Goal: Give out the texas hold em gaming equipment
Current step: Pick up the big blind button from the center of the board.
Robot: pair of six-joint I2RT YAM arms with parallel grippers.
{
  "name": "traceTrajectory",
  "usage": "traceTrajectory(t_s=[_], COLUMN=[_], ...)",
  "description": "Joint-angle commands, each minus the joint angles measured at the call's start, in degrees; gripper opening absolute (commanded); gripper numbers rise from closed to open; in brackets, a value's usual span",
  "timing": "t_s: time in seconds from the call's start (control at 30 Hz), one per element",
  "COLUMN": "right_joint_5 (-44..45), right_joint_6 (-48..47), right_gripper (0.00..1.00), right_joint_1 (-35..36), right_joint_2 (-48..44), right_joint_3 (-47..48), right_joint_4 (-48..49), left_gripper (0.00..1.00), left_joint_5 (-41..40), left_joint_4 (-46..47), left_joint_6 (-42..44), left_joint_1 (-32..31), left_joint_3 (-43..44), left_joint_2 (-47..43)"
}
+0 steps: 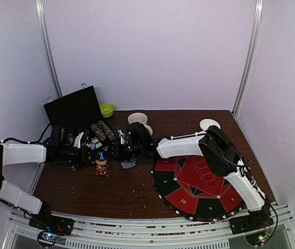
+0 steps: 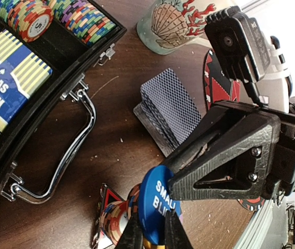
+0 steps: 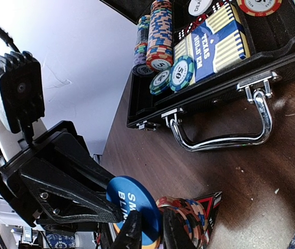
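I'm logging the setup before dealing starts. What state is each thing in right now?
Case, open, lid raised.
Left gripper, shut on the blue disc.
Right gripper, shut on the blue disc.
Blue disc, held above a chip pile.
Cards, stacked face down on the table.
Mug, upright.
Green bowl, upright.

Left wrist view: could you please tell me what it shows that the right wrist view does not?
Only the left wrist view shows the shell-patterned mug. Only the right wrist view shows the white dealer disc in the case. Both show the blue small-blind disc, the case's chrome handle and the Texas Hold'em box.
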Motion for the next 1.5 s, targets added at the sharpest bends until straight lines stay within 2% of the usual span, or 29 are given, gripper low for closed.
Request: traceTrajectory(t_s=[0.0, 0.43, 0.9, 1.13, 1.47], right_joint_5=[2.90, 4.55, 5.96, 5.21, -0.42], right_joint_6=[-1.87, -3.54, -5.23, -4.95, -1.20], right_gripper=[0.16, 0.21, 0.45, 0.50, 0.55], right_joint_1=[0.37, 0.32, 0.26, 0.26, 0.79], right_joint_2=[-0.60, -1.93, -5.38, -5.63, -4.68], right_joint_3=[-0.01, 0.12, -3.33, -4.59, -8.52], right_joint_4=[-6.00, -7.74, -8.08, -7.41, -0.36], left_gripper=[0.00, 0.00, 0.00, 0.00, 0.00], left_joint_5=[-8.29, -7.75, -7.87, -7.87, -8.13], left_joint_4=[-8.28, -9.62, -10.30, -10.41, -10.73], left_joint_6=[4.32, 5.04, 6.01, 6.20, 6.32], left_joint_1=[0.18, 0.20, 0.20, 0.19, 0.23], left_joint_3=[-1.35, -1.95, -1.68, -1.60, -1.53], left_joint_2=[1.94, 2.02, 2.70, 3.26, 3.30])
